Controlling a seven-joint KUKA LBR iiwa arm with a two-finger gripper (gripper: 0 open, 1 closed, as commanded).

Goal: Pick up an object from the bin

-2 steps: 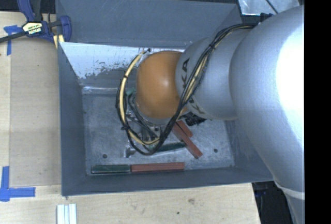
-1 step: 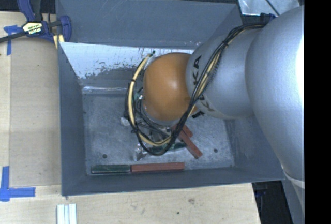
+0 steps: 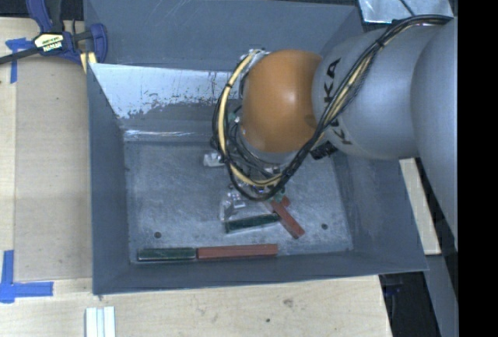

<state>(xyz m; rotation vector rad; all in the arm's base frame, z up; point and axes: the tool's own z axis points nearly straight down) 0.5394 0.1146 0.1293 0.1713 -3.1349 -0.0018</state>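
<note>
Four slim bars lay on the floor of the grey metal bin [image 3: 109, 195] as the pincer [image 3: 232, 207] hung low beneath the arm's orange cover [image 3: 280, 98]. In the camera view, the nearest, a dark green bar [image 3: 253, 223], lay just to the pincer's lower right, its long axis nearly level across the view. A reddish-brown bar [image 3: 288, 219] slanted at its right end. A green stick [image 3: 167, 254] and a brown stick [image 3: 237, 251] lined the near wall. Whether the pincer stood open or held anything could not be told.

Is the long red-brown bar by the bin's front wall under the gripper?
No, the red-brown bar lies along the front wall, apart from the gripper.
</note>
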